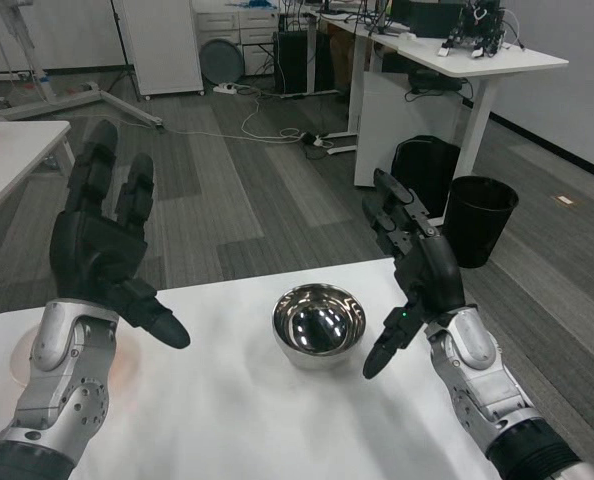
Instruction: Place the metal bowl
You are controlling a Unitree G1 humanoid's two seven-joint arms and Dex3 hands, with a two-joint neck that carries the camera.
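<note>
On white tabletop (227, 420): metal bowl (318, 324), upright, near far edge, right of centre, untouched. Left hand (102, 250) raised above tabletop's left side, fingers spread, holding nothing. Right hand (417, 270) lifted just right of bowl, apart from it, fingers spread, empty. Pale round plate (22, 345) at far left, partly hidden behind left forearm.

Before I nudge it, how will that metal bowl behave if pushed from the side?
The metal bowl looks rigid, polished and mirror-smooth, so it would probably slide on the white table and slip in fingers. Its rounded underside suggests it may rock or tip. Both hands are off it.
</note>
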